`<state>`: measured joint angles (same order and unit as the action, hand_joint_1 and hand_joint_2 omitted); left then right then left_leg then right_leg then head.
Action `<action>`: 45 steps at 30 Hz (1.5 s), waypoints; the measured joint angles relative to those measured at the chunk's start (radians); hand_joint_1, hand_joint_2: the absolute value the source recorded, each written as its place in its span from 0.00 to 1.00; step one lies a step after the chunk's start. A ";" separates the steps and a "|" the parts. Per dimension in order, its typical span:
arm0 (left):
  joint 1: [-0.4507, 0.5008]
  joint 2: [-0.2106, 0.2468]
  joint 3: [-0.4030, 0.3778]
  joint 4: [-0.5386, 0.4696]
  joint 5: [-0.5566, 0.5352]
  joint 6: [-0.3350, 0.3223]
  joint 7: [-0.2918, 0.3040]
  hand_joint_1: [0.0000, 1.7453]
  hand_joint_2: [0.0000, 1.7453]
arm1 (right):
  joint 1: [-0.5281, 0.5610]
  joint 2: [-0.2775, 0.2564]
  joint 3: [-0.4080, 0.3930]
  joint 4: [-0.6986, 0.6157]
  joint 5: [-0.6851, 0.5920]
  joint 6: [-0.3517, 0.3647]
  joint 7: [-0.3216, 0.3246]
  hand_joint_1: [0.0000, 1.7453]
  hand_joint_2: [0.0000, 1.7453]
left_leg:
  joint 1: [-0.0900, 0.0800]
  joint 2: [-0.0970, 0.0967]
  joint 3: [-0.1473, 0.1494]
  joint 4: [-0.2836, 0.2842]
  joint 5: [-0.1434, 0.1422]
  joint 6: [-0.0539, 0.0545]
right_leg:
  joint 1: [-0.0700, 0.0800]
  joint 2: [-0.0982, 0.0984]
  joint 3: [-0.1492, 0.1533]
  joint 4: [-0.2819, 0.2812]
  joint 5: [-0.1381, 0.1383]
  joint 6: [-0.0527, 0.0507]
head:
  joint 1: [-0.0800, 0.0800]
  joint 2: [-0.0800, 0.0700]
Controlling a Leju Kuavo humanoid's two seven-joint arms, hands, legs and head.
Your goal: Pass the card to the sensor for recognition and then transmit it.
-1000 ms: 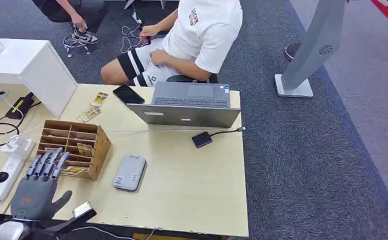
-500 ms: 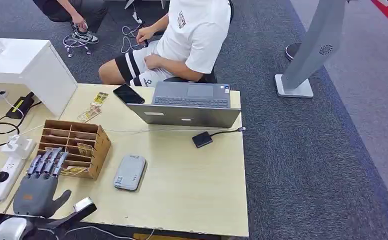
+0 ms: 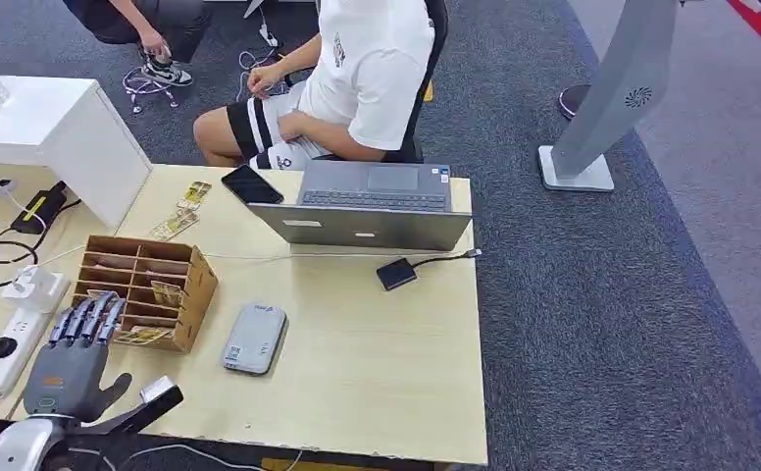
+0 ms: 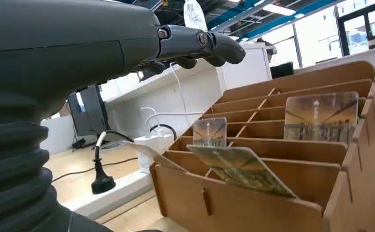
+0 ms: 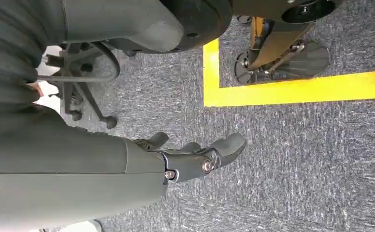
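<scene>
A wooden card rack [image 3: 188,285] stands on the left of the table, with several picture cards in its slots. One card [image 3: 144,335] lies slanted in the front row and another [image 3: 167,292] stands upright behind it. My left hand [image 3: 71,361] hovers just in front of the rack, fingers stretched toward it, holding nothing. In the left wrist view the fingers [image 4: 195,43] reach over the rack above the slanted card [image 4: 240,169]. A grey flat sensor unit [image 3: 255,338] lies right of the rack. My right hand [image 5: 185,157] hangs over the carpet, fingers loosely apart.
An open laptop [image 3: 372,203] sits at the table's far edge, with a small black box [image 3: 396,273] near it, its cable's plug lying free. A phone [image 3: 252,183] and loose cards [image 3: 175,224] lie far left. A power strip [image 3: 9,348] is beside my hand. A person [image 3: 357,74] sits behind the table.
My left hand has shifted slightly left and forward. The seated person has turned and moved to the left.
</scene>
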<state>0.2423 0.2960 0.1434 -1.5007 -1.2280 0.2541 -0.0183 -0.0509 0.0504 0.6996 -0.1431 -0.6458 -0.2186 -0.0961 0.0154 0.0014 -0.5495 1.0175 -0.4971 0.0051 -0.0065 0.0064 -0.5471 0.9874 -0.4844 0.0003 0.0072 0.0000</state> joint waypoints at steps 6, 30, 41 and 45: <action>-0.017 0.000 0.012 0.043 -0.002 0.000 0.000 0.00 1.00 | 0.000 -0.001 0.002 0.000 0.000 0.001 0.000 0.00 1.00 | 0.000 0.000 0.000 0.000 0.000 0.000 | 0.000 0.000 0.000 0.000 0.000 0.000 | 0.000 0.000; -0.078 -0.012 0.014 0.154 -0.019 0.040 -0.023 0.00 1.00 | -0.003 -0.005 0.021 0.000 0.002 0.011 0.000 0.00 1.00 | 0.000 0.000 0.000 0.000 0.000 0.000 | 0.000 0.000 0.000 0.000 0.000 0.000 | 0.000 0.000; -0.099 -0.024 0.014 0.154 -0.012 0.045 -0.027 0.00 1.00 | -0.003 -0.006 0.024 0.000 0.002 0.012 -0.001 0.00 1.00 | 0.000 0.000 0.000 0.000 0.000 0.000 | 0.000 0.000 0.000 0.000 0.000 0.000 | 0.000 0.000; -0.111 -0.029 0.011 0.154 -0.011 0.047 -0.029 0.00 1.00 | -0.004 -0.006 0.025 0.000 0.002 0.013 -0.001 0.00 1.00 | 0.000 0.000 0.000 0.000 0.000 0.000 | 0.000 0.000 0.000 0.000 0.000 0.000 | 0.000 0.000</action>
<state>0.1316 0.2666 0.1541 -1.3466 -1.2387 0.3010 -0.0469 -0.0554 0.0446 0.7248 -0.1434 -0.6443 -0.2060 -0.0973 0.0153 0.0015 -0.5493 1.0176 -0.4970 0.0050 -0.0065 0.0067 -0.5474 0.9873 -0.4844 0.0004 0.0076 0.0000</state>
